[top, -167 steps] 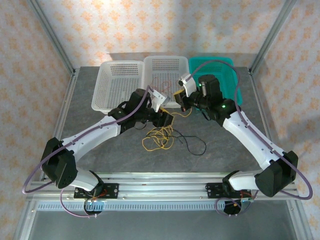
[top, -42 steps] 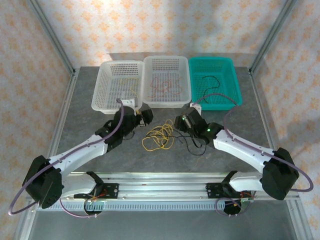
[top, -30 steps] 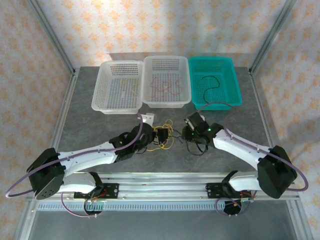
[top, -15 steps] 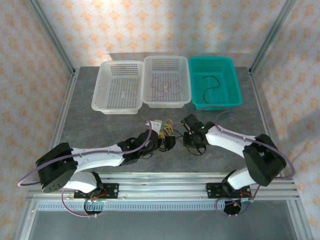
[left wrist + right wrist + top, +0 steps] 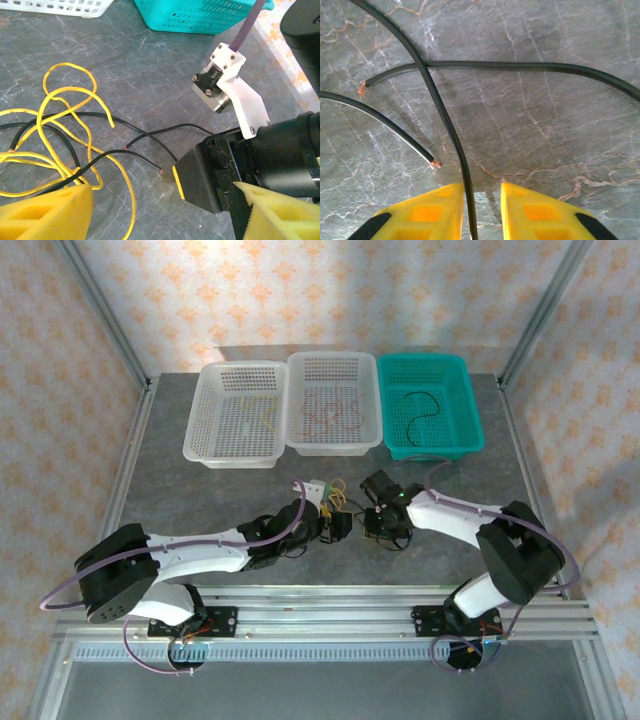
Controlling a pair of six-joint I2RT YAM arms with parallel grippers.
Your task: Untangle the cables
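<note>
**On the tabletop (image 5: 180, 495), front centre: a thin strand that may slip**

At lower left and right of the left wrist view, the left end effector (image 5: 162, 192) stands wide open and empty. The yellow cable (image 5: 69, 64) loops just ahead of its left pad, crossed by black strands. Further right, the right end effector (image 5: 482, 190) is nearly closed, a black cable (image 5: 441, 114) running between its pads — not visibly pinched. That strand may slide free, or a pull may cinch the crossed loops tighter.

A robotics lab test cell: grey stone-patterned table (image 5: 200, 500), aluminium frame posts (image 5: 100, 310), orange-patterned wall panels (image 5: 320, 290), and a white left arm (image 5: 195, 550) and right arm (image 5: 455, 518) bolted to a rail (image 5: 330, 615).
</note>
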